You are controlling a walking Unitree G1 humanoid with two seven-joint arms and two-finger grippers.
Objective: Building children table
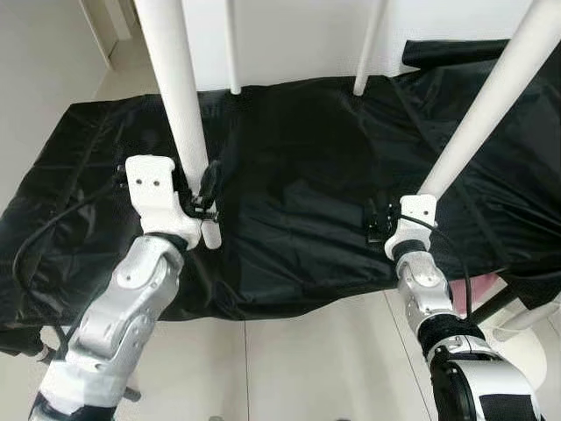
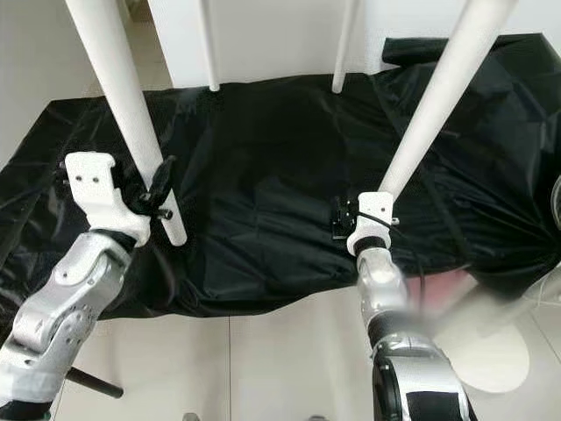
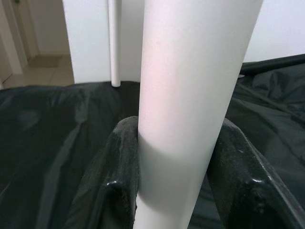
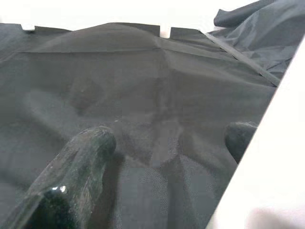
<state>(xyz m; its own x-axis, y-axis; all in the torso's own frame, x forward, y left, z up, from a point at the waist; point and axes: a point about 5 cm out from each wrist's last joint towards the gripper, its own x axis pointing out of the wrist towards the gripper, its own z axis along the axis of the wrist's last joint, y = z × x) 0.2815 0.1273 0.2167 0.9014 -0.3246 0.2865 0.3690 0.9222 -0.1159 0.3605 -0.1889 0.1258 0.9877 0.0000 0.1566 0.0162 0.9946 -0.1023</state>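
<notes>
**Two white legs over black sheet**

Left gripper (image 1: 203, 203), at 8 o'clock: fingers clamped on near left leg (image 1: 175, 105). Right gripper (image 1: 379, 221), at 4 o'clock, beside near right leg (image 1: 491, 105); it holds nothing. Black sheet (image 1: 298, 158) beneath. Two far legs (image 1: 231, 44) at 12 o'clock.

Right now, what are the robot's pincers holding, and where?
Left pincer grips a white table leg near its lower end. The right pincer holds nothing.
</notes>
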